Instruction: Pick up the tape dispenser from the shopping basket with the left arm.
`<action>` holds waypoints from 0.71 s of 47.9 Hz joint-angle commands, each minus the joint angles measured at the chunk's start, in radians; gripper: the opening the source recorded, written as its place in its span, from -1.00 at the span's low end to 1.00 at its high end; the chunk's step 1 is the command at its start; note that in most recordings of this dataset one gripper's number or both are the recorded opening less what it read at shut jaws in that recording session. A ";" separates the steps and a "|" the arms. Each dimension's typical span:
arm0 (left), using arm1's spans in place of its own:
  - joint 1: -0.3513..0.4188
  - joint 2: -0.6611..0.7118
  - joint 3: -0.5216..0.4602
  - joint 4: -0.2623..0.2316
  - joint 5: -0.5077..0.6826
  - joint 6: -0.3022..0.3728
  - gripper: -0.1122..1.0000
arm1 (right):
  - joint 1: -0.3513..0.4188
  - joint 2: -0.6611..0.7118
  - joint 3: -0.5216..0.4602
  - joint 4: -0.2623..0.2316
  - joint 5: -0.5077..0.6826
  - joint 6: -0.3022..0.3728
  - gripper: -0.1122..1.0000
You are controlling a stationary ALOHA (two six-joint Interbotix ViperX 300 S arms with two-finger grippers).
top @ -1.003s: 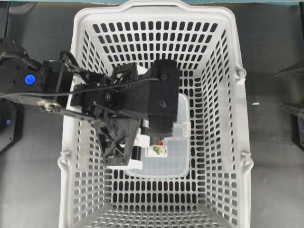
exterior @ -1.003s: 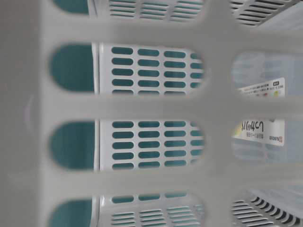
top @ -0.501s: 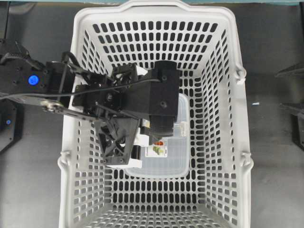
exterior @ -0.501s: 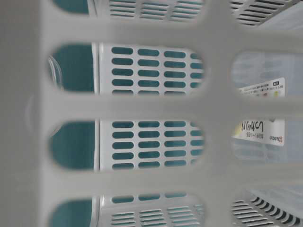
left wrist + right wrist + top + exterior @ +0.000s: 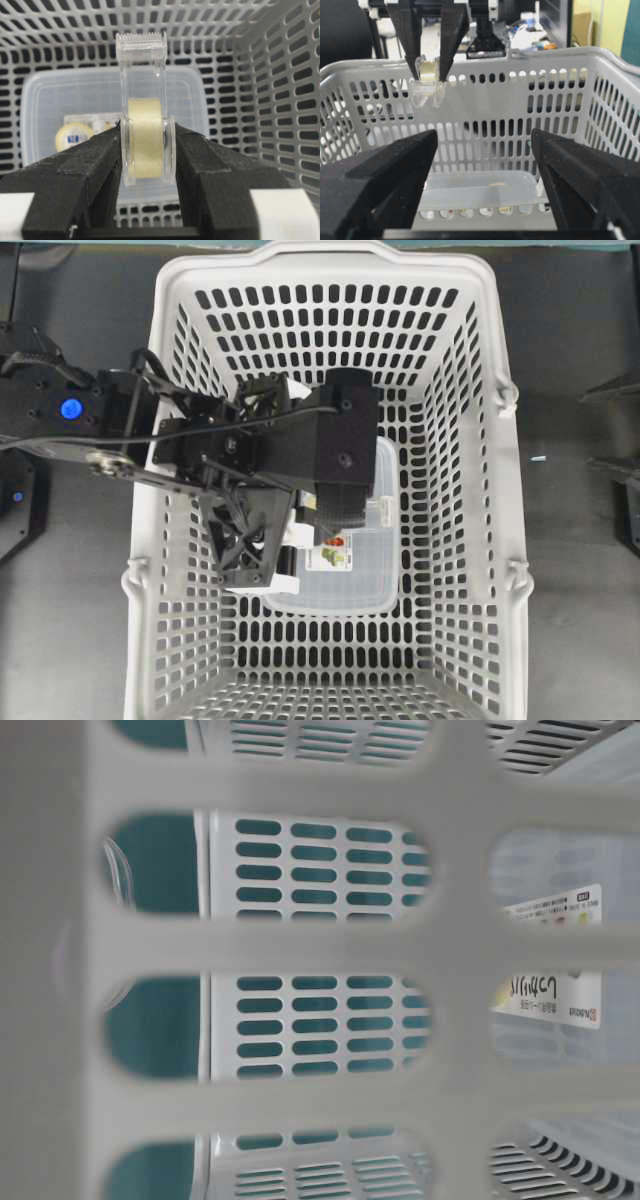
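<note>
- tape dispenser (image 5: pixel 143 135): light, rigid clear plastic, slick faces; best pinched flat across the roll hub.
- left gripper (image 5: pixel 147 150) is clamped on exactly that spot; serrated cutter end points to frame top.
- It hangs above the shopping basket (image 5: pixel 530 65) rim, upper left in the right wrist view.
- right gripper (image 5: pixel 485 150): jaws wide apart, nothing held.

A clear plastic container (image 5: pixel 350 560) with rounded corners lies flat in the centre of the overhead view, its lid bearing a small white label (image 5: pixel 333 554) with red and green print. In the left wrist view the same container (image 5: pixel 60 95) fills the middle left, and a round yellowish sticker (image 5: pixel 73 135) shows on its label. Around everything lies the dark grey tabletop (image 5: pixel 580 540) — a tiny pale speck (image 5: pixel 539 458) sits at its right
</note>
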 commanded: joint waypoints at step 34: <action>-0.006 -0.011 -0.002 0.005 -0.018 0.002 -0.28 | -0.002 0.006 0.003 0.003 0.002 0.003 0.51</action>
